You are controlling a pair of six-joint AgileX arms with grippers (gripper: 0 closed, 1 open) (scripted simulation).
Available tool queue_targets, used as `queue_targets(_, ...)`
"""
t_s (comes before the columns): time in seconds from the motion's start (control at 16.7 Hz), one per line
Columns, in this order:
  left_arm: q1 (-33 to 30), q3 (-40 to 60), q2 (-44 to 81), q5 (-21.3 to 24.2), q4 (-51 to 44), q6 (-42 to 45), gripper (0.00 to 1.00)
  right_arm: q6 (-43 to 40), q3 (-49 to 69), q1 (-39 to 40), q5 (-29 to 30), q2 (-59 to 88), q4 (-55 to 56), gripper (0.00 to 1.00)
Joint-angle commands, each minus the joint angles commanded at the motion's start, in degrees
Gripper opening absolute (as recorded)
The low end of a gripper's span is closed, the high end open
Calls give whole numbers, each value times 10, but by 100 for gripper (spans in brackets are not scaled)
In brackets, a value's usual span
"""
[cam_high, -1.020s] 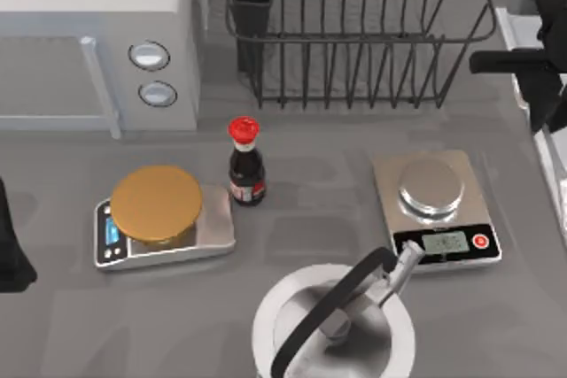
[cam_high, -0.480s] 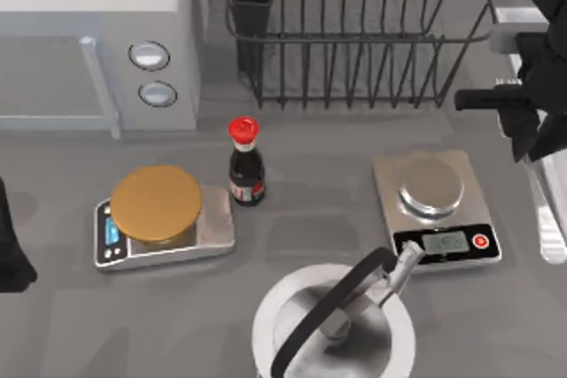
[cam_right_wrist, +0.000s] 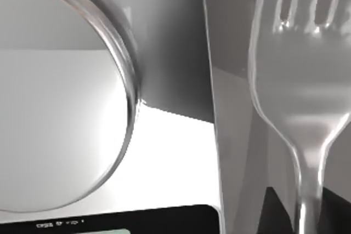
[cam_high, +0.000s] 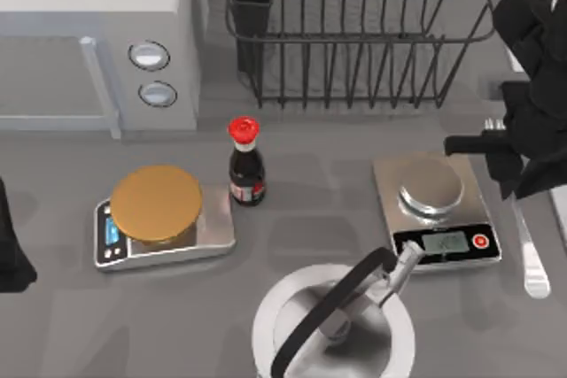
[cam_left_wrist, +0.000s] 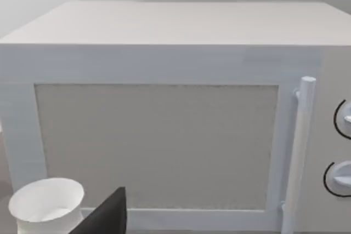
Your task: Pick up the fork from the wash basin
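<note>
Fork point(cam_high: 528, 250) handle shows at the right side of the surface, just right of the steel scale point(cam_high: 437, 207), its rounded tip pointing to the near edge; our right arm covers most of its far half, with only a bit of tines visible by the arm. In the right wrist view the fork point(cam_right_wrist: 300, 89) is close up, tines and neck plain, the handle running down between dark shapes at the picture's edge, next to the scale's round platform point(cam_right_wrist: 57, 97). We take our right claw point(cam_high: 518, 185) to be closed on the fork, though its fingers are largely hidden. The wash basin is cut off at the right edge and hard to make out. Since half a second ago our right arm has moved leftward and nearer, and the fork has come with it, now lying over the grey surface. Our left arm point(cam_high: 12, 254) is parked at the left edge, facing the microwave point(cam_left_wrist: 164, 113); we cannot tell its claw's state.
</note>
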Motion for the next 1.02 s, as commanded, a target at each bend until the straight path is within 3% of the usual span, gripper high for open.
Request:
queue_targets(0.12,0,0,0,0,0,0,100,0,0,0,0,0,0,0)
queue_targets(0.9,0,0,0,0,0,0,100,0,0,0,0,0,0,98)
queue_targets(1.02,0,0,0,0,0,0,100,0,0,0,0,0,0,100)
